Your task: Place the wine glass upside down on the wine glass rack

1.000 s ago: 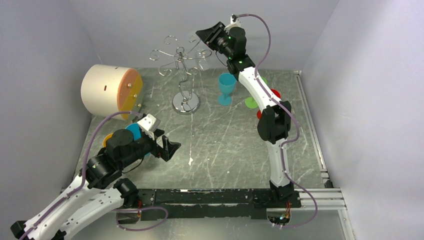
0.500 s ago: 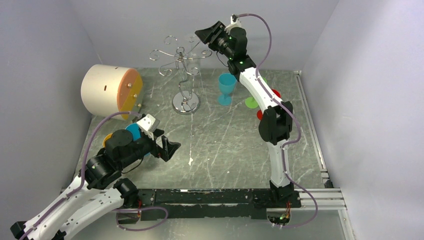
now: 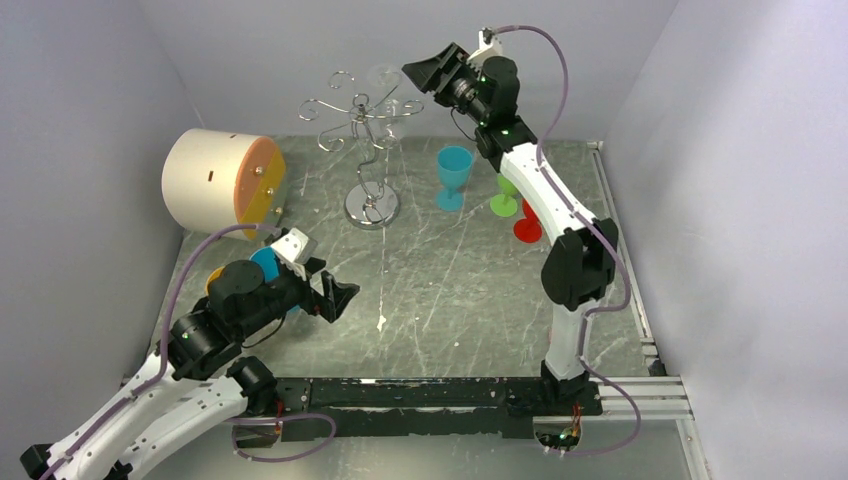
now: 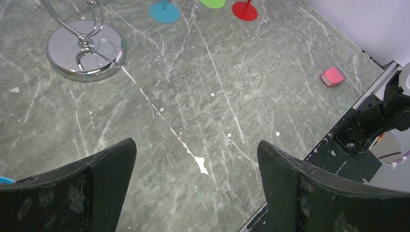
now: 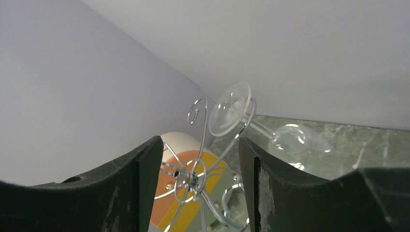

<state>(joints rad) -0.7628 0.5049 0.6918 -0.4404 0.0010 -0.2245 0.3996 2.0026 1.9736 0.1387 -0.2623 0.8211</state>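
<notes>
The clear wine glass (image 5: 232,110) hangs upside down on the wine glass rack (image 3: 371,150). Its round foot rests across a curled wire arm and its bowl (image 5: 296,137) hangs below. My right gripper (image 3: 424,72) is high at the back, just right of the rack's top. It is open, and the wire hub (image 5: 193,176) and glass foot show beyond the gap without touching the fingers (image 5: 145,159). My left gripper (image 3: 342,296) is well above the table at the front left, wide open over bare table, with the rack's chrome base (image 4: 87,48) ahead of it.
A cream cylinder with an orange end (image 3: 215,180) lies at the back left. A teal goblet (image 3: 453,175), a green glass (image 3: 503,205) and a red one (image 3: 527,228) stand right of the rack. A pink block (image 4: 332,76) lies near the front rail.
My right gripper has opened wider and drawn back to the right, away from the rack. The glass stays hanging on the rack. The left arm has not moved.
</notes>
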